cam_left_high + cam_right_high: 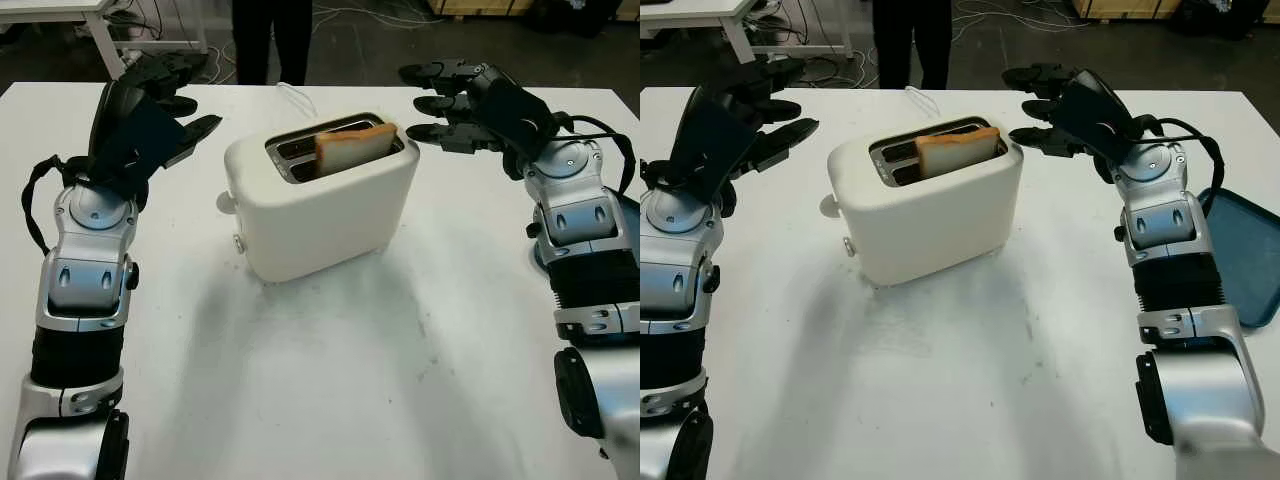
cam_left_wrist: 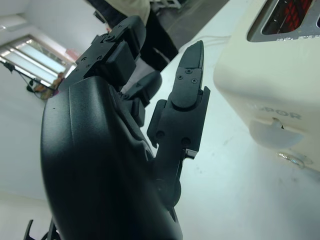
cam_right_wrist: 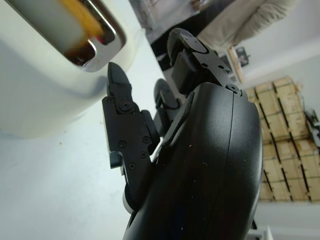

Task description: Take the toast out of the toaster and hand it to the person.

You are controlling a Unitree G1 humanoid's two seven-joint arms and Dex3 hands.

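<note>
Toast [image 1: 356, 147] up in toaster [image 1: 320, 200], ungrasped.
Right hand [image 1: 450, 105] nearer, empty, fingers spread toward slice's end; left hand [image 1: 165, 95] further, also empty.

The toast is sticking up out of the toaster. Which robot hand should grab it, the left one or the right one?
Probably the right hand. It is open, with fingertips close beside the toast, which leans toward that end of the toaster. The left hand, also open, is farther away, beyond the toaster's other end.

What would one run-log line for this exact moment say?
toast: in toaster slot, untouched | right hand: open, beside toaster | left hand: open, other side | person: standing beyond table
</note>
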